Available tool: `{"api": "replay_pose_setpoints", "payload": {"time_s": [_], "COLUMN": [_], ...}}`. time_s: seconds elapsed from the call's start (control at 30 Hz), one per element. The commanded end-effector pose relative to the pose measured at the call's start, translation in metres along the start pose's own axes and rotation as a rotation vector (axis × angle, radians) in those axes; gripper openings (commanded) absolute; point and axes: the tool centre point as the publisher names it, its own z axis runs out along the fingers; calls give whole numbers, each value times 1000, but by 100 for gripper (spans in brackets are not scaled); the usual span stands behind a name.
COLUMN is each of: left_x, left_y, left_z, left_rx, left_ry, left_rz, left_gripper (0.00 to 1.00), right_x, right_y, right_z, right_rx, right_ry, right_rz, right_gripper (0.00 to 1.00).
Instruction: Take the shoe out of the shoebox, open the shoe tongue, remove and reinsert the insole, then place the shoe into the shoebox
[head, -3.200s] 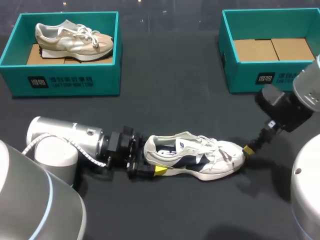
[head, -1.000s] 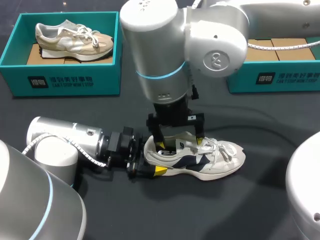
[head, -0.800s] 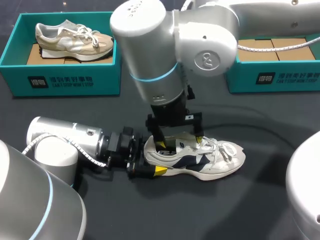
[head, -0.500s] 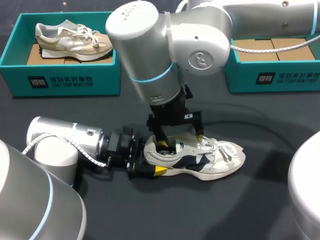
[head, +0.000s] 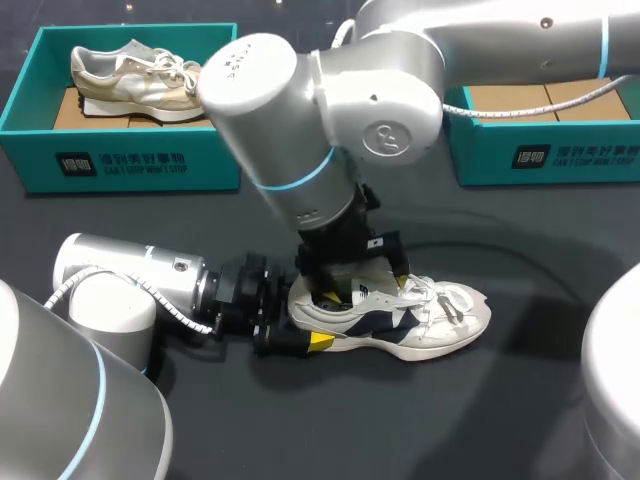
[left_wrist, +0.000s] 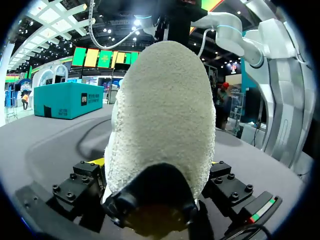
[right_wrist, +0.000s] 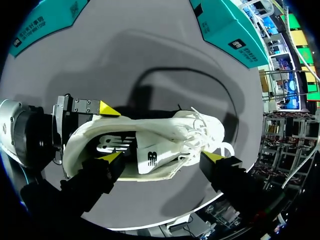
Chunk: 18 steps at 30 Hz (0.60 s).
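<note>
Swinging over from the toe, the right arm has brought its claw (head: 362, 288) down onto the white shoe (head: 440, 322) and leans lower than half a second ago. Its fingers stand apart, one tip in the shoe's opening, the other by the laces. The left claw (head: 300, 325) is clamped on the shoe's heel. The shoe lies on its sole on the tabletop (head: 420, 430), well apart from the teal shoebox (head: 520, 160) behind its toe end.

Left tool (head: 303, 325) clamped, right tool (right_wrist: 162, 156) spread
</note>
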Motion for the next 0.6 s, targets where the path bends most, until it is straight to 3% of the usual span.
{"api": "replay_pose_setpoints", "payload": {"time_s": [0.03,0.47,0.6], "left_x": [1,1,1], "left_y": [2,2,2], "left_z": [1,1,1], "left_rx": [-1,-1,-1], "left_ry": [-3,-3,-3], "left_rz": [-1,-1,-1], "left_gripper": [0,0,0], "right_x": [8,5,2], "right_y": [-7,-5,-4], "right_z": [7,23,23], "right_rx": [-12,-23,-23], "right_ry": [-68,-77,-78], "right_rz": [127,140,149], "right_gripper": [96,80,68]}}
